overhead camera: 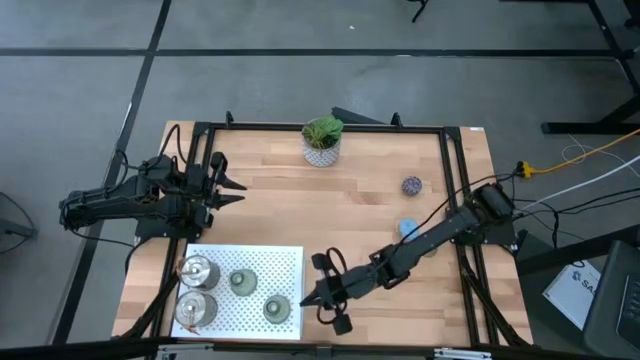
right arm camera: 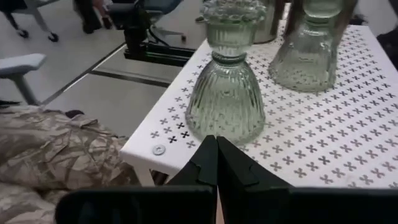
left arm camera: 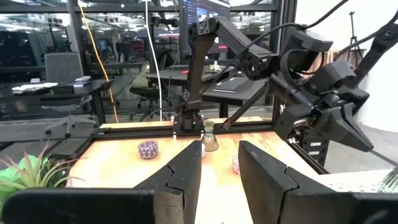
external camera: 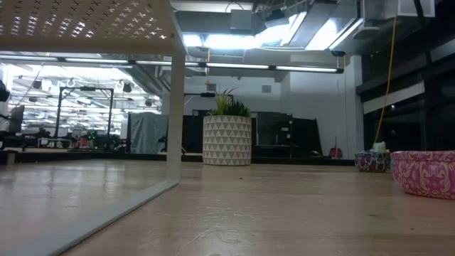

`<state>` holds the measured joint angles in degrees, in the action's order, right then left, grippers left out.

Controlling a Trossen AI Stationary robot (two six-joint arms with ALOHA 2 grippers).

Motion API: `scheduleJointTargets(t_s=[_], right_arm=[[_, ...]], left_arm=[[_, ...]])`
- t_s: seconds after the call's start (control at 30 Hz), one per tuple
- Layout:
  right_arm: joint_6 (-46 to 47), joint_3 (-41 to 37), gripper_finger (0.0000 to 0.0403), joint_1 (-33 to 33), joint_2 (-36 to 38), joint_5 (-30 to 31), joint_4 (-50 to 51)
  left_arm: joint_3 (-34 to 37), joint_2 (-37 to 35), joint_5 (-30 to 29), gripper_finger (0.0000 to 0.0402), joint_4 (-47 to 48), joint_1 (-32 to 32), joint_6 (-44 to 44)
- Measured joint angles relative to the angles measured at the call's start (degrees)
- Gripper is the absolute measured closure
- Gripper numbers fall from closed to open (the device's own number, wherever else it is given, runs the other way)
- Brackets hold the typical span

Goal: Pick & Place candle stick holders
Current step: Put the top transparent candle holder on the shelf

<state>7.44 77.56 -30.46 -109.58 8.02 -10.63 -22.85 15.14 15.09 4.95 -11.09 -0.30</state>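
Beside perforated stand (overhead camera: 290, 262) | right end effector (overhead camera: 308, 298) closed, empty | left end effector (overhead camera: 236, 192) parted, empty

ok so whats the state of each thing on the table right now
left claw: open, empty, by the left edge
right claw: shut, empty, beside the white tray
two silver holders: upright on tray
two olive-grey holders: upright on tray
purple holder: on bare table
blue holder: on bare table, partly hidden by right arm
plant: upright

Looking straight down on the whole table (overhead camera: 350, 210) from above. Sitting level at tabletop height, facing the potted plant (external camera: 227, 135) at the far edge, also seen from above. Peering past left fingers (left arm camera: 186, 171) across the table. Close behind right fingers (right arm camera: 214, 165), facing an olive-grey holder (right arm camera: 227, 93) at the perforated tray's (right arm camera: 329, 143) corner.
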Motion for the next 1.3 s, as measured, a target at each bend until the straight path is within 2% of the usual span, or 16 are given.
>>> scheduleJointTargets(t_s=[0.33,0.63,0.9,1.0,1.17,1.3], right_arm=[[-0.56,0.41,0.0402,-2.75,-0.27,5.36,0.39],[-6.04,16.29,0.0402,-5.12,-5.50,5.55,12.93],[-6.75,25.62,0.0402,-5.69,-10.26,13.01,21.48],[-6.52,26.05,0.0402,-5.51,-12.19,13.12,22.29],[-3.09,26.32,0.0402,-4.99,-12.34,17.25,24.39],[-1.35,26.27,0.0402,-4.01,-12.38,17.27,25.62]], left_arm=[[0.00,0.00,-0.02,0.0300,-0.02,-0.02,0.00],[0.00,0.02,-0.04,0.0300,0.00,-0.02,0.00],[0.00,0.02,-0.02,0.0300,0.01,-0.02,0.00],[0.00,0.02,-0.04,0.0299,-0.02,-0.02,0.00],[0.00,0.02,-0.02,0.0299,-0.01,-0.02,0.00],[0.00,0.02,-0.02,0.0299,-0.02,0.00,0.00]])
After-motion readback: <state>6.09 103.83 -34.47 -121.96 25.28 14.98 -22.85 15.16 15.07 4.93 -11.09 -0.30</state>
